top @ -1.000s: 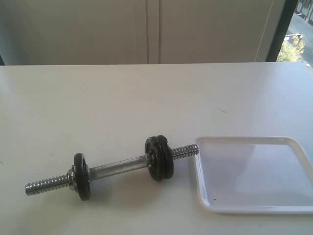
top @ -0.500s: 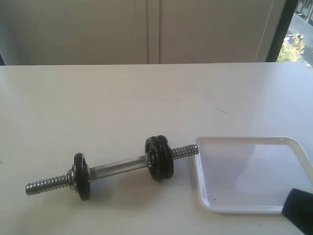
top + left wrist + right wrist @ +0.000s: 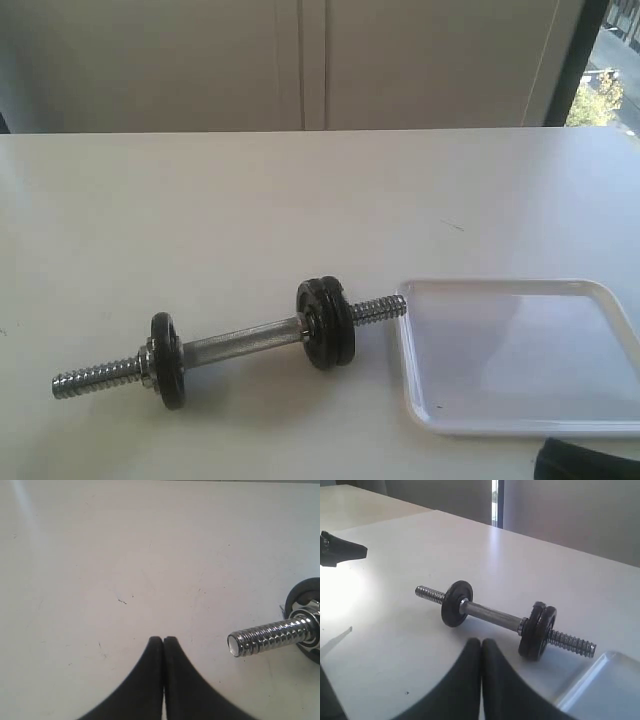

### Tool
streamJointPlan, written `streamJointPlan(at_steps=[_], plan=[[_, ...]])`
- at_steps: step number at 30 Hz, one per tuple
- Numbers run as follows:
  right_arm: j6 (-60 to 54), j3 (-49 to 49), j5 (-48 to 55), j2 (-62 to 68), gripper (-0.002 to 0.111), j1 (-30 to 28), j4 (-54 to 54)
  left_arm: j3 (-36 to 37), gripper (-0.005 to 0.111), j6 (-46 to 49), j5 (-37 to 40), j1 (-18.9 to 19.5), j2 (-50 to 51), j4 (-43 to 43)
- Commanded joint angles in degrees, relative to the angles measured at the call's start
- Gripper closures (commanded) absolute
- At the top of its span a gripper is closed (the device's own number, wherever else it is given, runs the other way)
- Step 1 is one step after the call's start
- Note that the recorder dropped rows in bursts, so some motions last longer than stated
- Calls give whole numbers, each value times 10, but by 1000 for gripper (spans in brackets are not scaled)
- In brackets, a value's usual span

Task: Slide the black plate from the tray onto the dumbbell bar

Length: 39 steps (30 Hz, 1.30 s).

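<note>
The chrome dumbbell bar point(image 3: 240, 345) lies on the white table, just left of the white tray point(image 3: 520, 360), which holds nothing. Two black plates point(image 3: 326, 322) sit pressed together near the bar's right threaded end, and a single black disc point(image 3: 167, 360) sits near its left end. I cannot tell which of the pair is the task's black plate. My left gripper point(image 3: 163, 639) is shut and empty above bare table beside the bar's threaded tip point(image 3: 265, 637). My right gripper point(image 3: 481, 641) is shut and empty, on the near side of the bar point(image 3: 492, 615) and next to the tray corner point(image 3: 610, 690).
A dark part of the right arm point(image 3: 585, 465) shows at the bottom right edge of the exterior view. The table runs back to a pale wall, with a window at the far right. The left gripper's black tip point(image 3: 342, 550) shows beyond the bar's far end.
A dark part of the right arm came into the exterior view's lower right corner, then dropped lower along the bottom edge. The bar, plates and tray have not moved.
</note>
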Motion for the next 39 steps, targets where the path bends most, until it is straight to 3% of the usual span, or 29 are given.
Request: streamJointPlan(at_steps=[1,4,6,10,14,18,25,31,39], plan=[[2,12,-2,-3,108,0,-2,3,107,-5,1,2,-2,-1],[2,14,-54,-3,108,0,-24,3,107,-5,1,2,-2,-1],[11,14,-195,-3,108,0,-33,3,107,-5,-1,2,-2,-1],[11,14,-633,-3,108,0,-44,3,107,-5,-1,2,-2,-1],[11,14,-745,-3,108,0,-6,3,107,-5,-1,2,-2,-1],[11,14,-734,-3,108,0,-1,3,107,-5,-1,2,-2,-1],[11,73,-681,-3,108,0,-365,3,107,-5,-1,2,-2,-1],[11,141,-638,-3,108,0,-395,3,107,-5,-1,2,-2,-1],[11,141,-424,-3,108,0,-612,3,107,-5,-1,2,-2,-1]])
